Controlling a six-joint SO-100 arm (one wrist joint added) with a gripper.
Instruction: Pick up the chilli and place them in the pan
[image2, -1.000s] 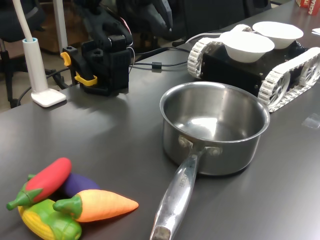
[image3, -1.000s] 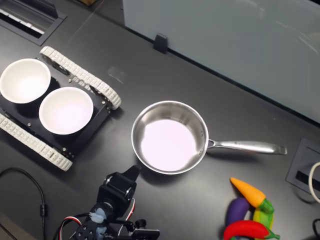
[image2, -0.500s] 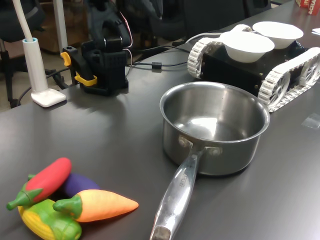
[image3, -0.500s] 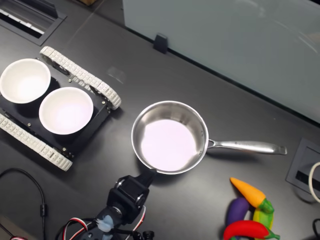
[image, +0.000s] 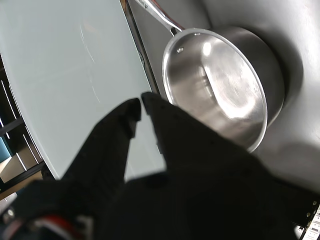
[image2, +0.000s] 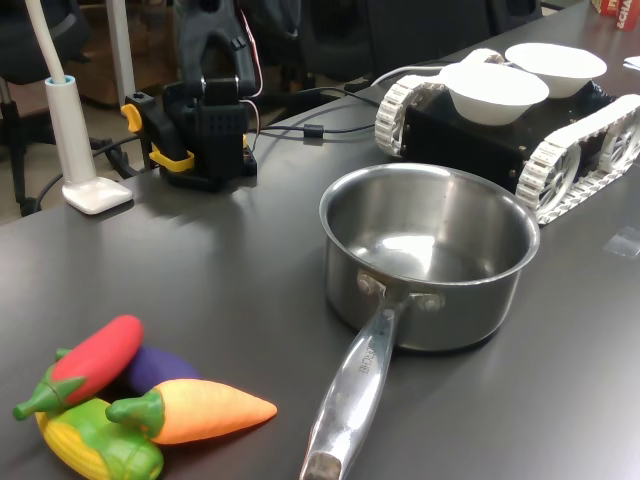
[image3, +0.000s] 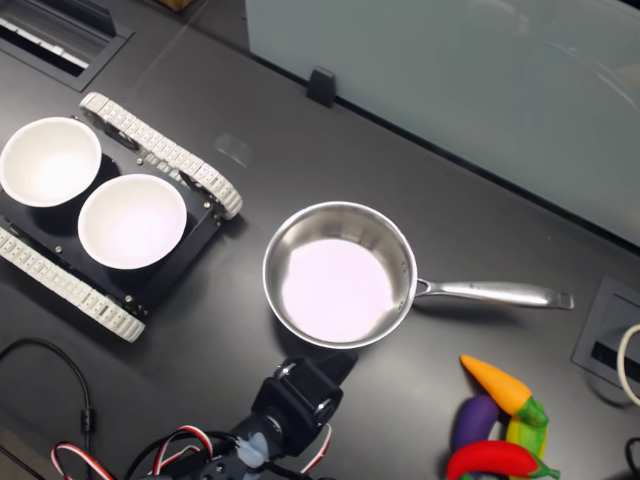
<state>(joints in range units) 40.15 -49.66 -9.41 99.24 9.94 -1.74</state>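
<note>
Red chilli (image2: 97, 352) (green stem cap)

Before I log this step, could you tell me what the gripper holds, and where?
Nothing: the gripper is shut on nothing, and the chilli lies untouched beside the other toy vegetables.

One pan (image2: 428, 255) is seen on the table, nearest the claw (image3: 330, 368). Two white bowls (image2: 494, 91) are counted farther off. Four toy vegetables lie well apart from the claw: one chilli (image2: 95, 357), one carrot (image2: 195, 410), one eggplant (image2: 155, 367), one corn cob (image2: 95, 437).
</note>
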